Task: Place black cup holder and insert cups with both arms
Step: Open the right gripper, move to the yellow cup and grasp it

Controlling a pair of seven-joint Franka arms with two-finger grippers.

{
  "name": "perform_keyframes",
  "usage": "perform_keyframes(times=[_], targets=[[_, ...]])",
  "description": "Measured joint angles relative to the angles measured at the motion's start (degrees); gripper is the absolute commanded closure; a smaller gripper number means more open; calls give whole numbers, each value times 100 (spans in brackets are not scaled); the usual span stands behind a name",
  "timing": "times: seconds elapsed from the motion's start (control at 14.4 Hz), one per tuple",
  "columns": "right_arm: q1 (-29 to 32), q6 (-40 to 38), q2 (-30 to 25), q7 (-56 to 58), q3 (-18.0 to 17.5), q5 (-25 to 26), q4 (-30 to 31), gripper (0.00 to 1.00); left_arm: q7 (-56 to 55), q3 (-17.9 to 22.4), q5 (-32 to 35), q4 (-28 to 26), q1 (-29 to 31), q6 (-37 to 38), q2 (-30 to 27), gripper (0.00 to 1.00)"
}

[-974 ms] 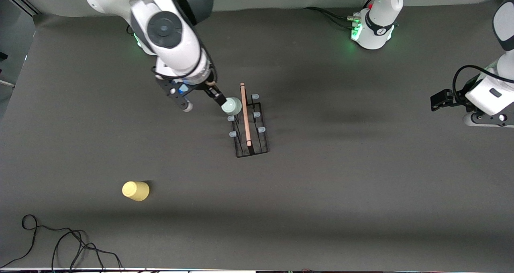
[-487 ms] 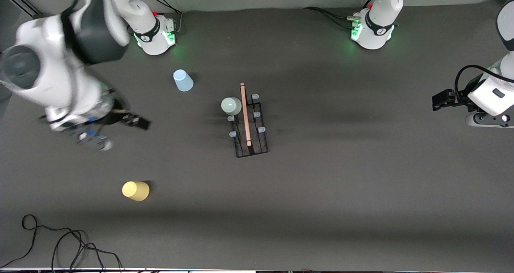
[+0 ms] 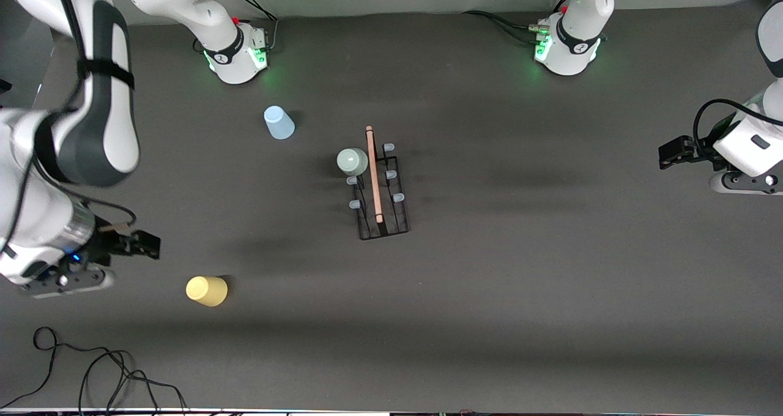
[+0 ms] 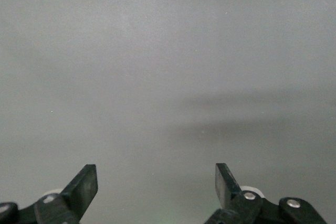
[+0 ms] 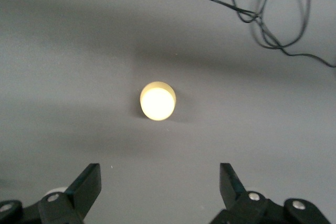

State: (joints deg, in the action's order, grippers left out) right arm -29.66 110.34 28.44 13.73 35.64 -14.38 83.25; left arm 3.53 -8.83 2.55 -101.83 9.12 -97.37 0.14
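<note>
While the right gripper (image 3: 147, 245) hung with its fingers spread wide and nothing between them, above bare mat near the small yellow tapered plastic cup (image 3: 207, 291), that cup stood mouth-down toward the right arm's end of the table. The black wire cup holder with its wooden rod handle (image 3: 380, 186) stood mid-table, the pale mint green cup (image 3: 352, 161) inverted on one of its pegs. The light blue cup (image 3: 279, 123) stood mouth-down on the mat, nearer the right arm's base.

Risk, as judged: the light yellow cup would probably tip or skid if one finger met it first during an off-centre descent.

Loose black cables (image 3: 92, 367) lay near the table's front edge, closer to the camera than the yellow cup; open mat surrounded it otherwise.

The left gripper (image 3: 673, 153) waited with fingers parted over bare mat at the left arm's end.
</note>
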Motion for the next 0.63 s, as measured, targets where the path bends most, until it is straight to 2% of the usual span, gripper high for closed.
perform_keyframes(times=[0.28, 0.63], targets=[[16, 601, 951, 58, -30, -875, -43, 0, 0, -2, 0, 5, 0, 0, 2, 0], [24, 1430, 1921, 303, -33, -1572, -88, 0, 1, -2, 0, 8, 0, 0, 3, 0]])
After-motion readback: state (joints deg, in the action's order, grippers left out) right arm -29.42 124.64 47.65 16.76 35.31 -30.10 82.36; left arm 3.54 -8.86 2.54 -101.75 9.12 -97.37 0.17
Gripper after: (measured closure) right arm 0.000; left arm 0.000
